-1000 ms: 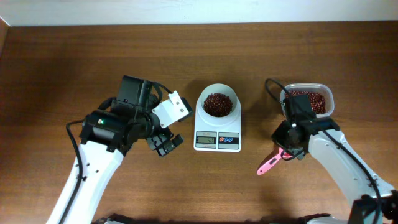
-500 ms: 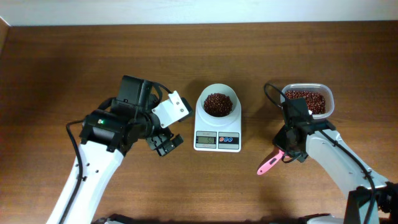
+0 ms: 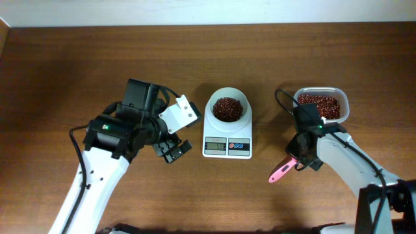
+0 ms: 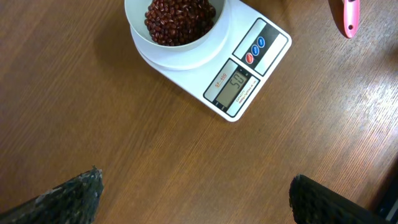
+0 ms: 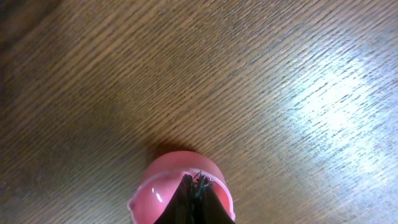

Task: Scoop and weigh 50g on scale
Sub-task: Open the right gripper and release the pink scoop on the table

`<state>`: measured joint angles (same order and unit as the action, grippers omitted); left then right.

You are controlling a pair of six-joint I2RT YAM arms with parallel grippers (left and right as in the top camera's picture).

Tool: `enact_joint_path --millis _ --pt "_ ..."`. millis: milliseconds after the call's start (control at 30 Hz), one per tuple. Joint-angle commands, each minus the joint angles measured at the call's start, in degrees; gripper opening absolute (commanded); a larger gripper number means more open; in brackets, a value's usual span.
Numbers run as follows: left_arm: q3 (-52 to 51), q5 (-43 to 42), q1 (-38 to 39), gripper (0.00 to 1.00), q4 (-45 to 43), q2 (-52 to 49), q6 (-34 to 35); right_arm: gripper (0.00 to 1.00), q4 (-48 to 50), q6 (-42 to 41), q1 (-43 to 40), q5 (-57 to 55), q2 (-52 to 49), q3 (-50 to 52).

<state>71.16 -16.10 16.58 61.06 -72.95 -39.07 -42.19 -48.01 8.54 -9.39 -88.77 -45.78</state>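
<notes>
From where I stand, the beans (image 3: 227, 108) sit heaped on the scale (image 3: 227, 147) at mid-desk, so scooping looks about done, and the right hand (image 3: 296, 160), shut and empty in the cup of the pink scoop (image 3: 281, 171) near the tub (image 3: 346, 104), likely need only leave it lying, while the left hand (image 3: 177, 130) hangs with its fingers apart.

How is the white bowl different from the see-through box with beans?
The bowl is round and white; the box is rectangular and clear. The bowl sits on the scale; the box rests straight on the table. Both hold small red-brown beans.
</notes>
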Motion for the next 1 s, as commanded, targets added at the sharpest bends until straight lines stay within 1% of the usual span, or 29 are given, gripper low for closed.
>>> enact_joint_path --millis 0,100,200,500,567,700,767,900,967 --pt "0.85 -0.66 -0.24 0.99 -0.07 0.59 -0.92 0.04 1.86 -0.17 -0.31 -0.15 -1.25 0.63" --pt "0.85 -0.66 -0.24 0.99 -0.09 0.59 -0.92 0.04 4.48 0.85 -0.31 -0.28 -1.36 0.63" --pt "0.85 -0.66 -0.24 0.99 -0.09 0.59 -0.92 0.04 7.02 8.72 -0.31 -0.28 -1.33 0.63" --pt "0.85 -0.66 -0.24 0.99 -0.07 0.59 -0.90 0.04 7.76 27.71 -0.31 1.14 -1.33 0.63" --pt "0.85 -0.66 -0.24 0.99 -0.09 0.59 -0.92 0.04 7.58 29.38 -0.31 1.22 -1.33 0.63" --pt "0.85 -0.66 -0.24 0.99 -0.09 0.59 -0.92 0.04 7.52 29.51 -0.31 1.07 -1.33 0.63" --pt "0.85 -0.66 -0.24 0.99 -0.07 0.59 -0.92 0.04 7.52 32.06 -0.31 0.76 -1.33 0.63" --pt "0.85 -0.66 -0.24 0.99 -0.09 0.59 -0.92 0.04 7.52 32.41 -0.37 -0.87 -1.33 0.61" --pt "0.85 -0.66 -0.24 0.99 -0.09 0.59 -0.92 0.04 7.50 32.63 -0.37 -4.57 -1.33 0.61"
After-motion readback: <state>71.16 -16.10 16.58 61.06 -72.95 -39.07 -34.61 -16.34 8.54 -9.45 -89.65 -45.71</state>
